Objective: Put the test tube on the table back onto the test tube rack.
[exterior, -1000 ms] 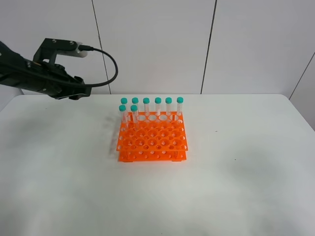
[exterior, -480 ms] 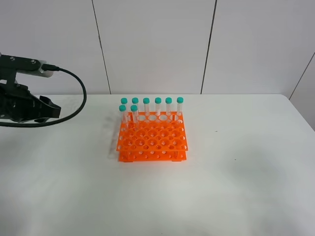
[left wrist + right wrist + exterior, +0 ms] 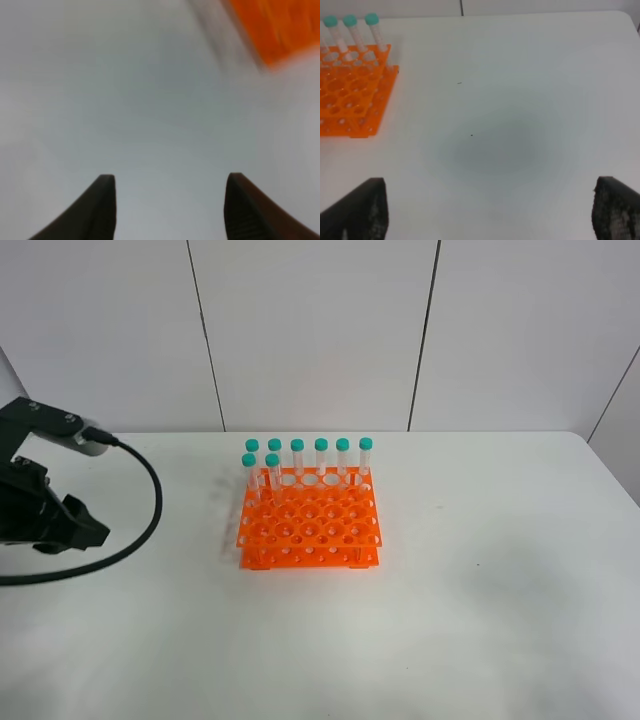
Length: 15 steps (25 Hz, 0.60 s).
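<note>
The orange test tube rack stands mid-table on the white table. Several teal-capped test tubes stand upright in its back rows; two are in the second row at the left. No test tube lies on the table in any view. My left gripper is well above the table's left edge, well left of the rack. Its jaws are open and empty in the left wrist view, where the rack is blurred. My right gripper is wide open and empty; it is out of the exterior view.
A black cable loops from the left arm over the table's left side. The right wrist view shows the rack's right part with three tubes and bare tabletop. A white panelled wall stands behind.
My left arm has swung from the back left toward the front left, away from the rack. The rack and the tubes have not moved.
</note>
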Tool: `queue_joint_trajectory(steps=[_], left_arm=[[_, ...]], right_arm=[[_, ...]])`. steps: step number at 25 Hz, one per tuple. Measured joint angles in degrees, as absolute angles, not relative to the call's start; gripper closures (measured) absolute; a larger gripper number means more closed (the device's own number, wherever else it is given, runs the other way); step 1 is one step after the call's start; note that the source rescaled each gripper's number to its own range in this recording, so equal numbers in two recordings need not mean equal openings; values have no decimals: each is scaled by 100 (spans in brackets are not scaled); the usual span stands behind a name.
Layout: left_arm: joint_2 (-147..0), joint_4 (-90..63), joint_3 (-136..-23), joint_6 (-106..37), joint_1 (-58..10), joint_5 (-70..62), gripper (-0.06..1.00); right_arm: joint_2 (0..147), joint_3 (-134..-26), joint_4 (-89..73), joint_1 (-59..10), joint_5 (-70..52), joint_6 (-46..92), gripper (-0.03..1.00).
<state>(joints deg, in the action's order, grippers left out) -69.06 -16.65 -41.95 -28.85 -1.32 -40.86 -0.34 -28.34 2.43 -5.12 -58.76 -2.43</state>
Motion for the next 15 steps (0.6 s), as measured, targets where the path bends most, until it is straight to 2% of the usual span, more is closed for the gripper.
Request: queue_joint_trajectory(steps=[8,15], left_arm=[[-6745,-135,-4680,-1556,-132,-6769,57],[-6601,0,-5133,-932,-132,-6940,57]], right_arm=[[-34,-2834,243,-512,-5876,-243,-3],[-34,-2834,243,-512,-5876,-243,-3]])
